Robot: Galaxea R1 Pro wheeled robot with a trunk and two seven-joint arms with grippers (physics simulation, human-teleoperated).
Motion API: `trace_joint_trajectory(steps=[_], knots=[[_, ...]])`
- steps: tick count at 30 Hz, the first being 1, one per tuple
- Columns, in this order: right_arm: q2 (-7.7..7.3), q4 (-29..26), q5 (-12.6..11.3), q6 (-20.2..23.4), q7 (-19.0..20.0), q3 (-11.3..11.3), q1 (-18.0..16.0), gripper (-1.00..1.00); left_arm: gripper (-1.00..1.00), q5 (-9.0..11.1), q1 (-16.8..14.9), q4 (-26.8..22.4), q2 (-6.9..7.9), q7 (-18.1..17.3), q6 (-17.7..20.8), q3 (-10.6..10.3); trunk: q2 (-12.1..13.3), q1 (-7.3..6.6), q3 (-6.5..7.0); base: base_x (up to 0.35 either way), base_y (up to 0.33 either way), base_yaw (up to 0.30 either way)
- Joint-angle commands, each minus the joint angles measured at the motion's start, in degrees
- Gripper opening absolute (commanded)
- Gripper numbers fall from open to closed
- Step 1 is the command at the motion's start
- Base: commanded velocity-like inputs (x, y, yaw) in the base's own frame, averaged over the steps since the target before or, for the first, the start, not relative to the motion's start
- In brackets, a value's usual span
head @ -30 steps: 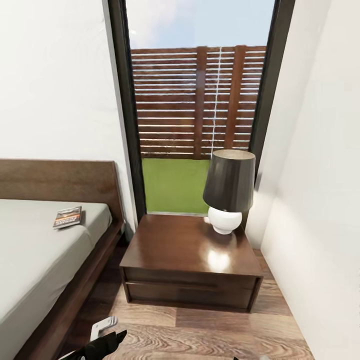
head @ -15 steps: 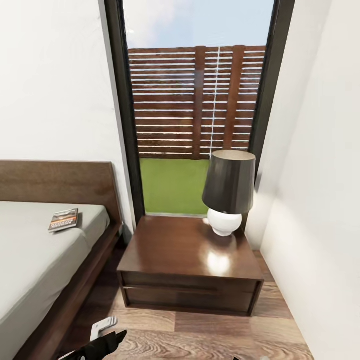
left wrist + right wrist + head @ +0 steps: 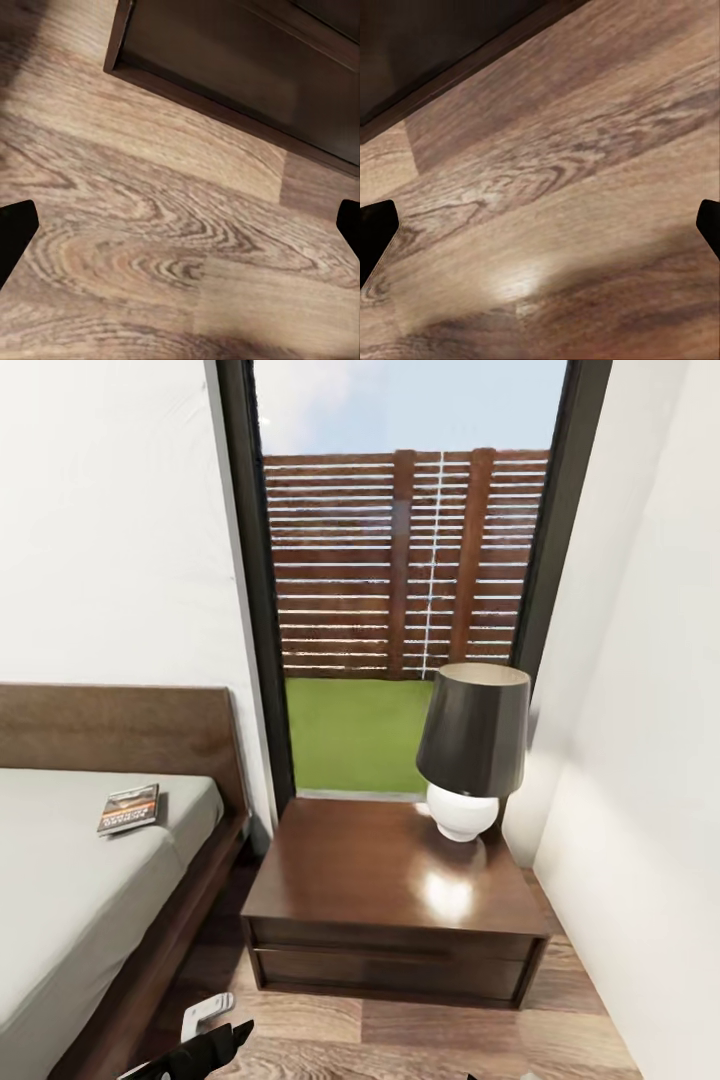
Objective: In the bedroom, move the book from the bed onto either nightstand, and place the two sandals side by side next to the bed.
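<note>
A: How do the fingers stand now?

B: In the left wrist view the left fingers (image 3: 15, 236) are dark tips at the two sides of the picture, wide apart, with nothing between them but the wood floor (image 3: 172, 247). The right fingers (image 3: 376, 232) are the same in the right wrist view: spread, holding nothing, above the planks. In the head view a part of the left gripper (image 3: 205, 1028) shows low, over the floor by the long side of the bed (image 3: 70, 900).

A: And the book?

B: The book (image 3: 129, 808) lies flat on the mattress, near the headboard and close to the bed edge that faces the nightstand (image 3: 390, 890). Its long axis runs about from the foot of the bed toward the headboard, a little turned.

A: Which way is it from the fingers?

B: Forward and to the left, and higher, because both grippers hang low near the floor. I judge the left arm is nearer, since the bed is on that side.

A: Where can the book go?

B: The nightstand stands just beside the bed, under the window. A lamp (image 3: 470, 755) takes its back right corner; the front and left part of the top is bare, so I think there is room. The sandals I cannot place from these views.
</note>
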Motion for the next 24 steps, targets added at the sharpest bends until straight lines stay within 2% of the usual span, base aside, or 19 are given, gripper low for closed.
trace_joint_trajectory(steps=[1,24], knots=[[-0.04,0.03,-0.58,-0.1,0.15,0.26,-0.03,1.0,1.0,0.48,-0.02,-0.06,-0.03,-0.28,0.56,0.24,-0.02,0.0,-0.06,0.119,0.107,0.0],[-0.04,0.03,-0.45,-0.1,0.15,0.16,-0.03,1.0,1.0,0.48,-0.02,-0.06,-0.08,-0.23,0.58,0.24,-0.02,0.0,-0.06,0.12,0.102,0.0]])
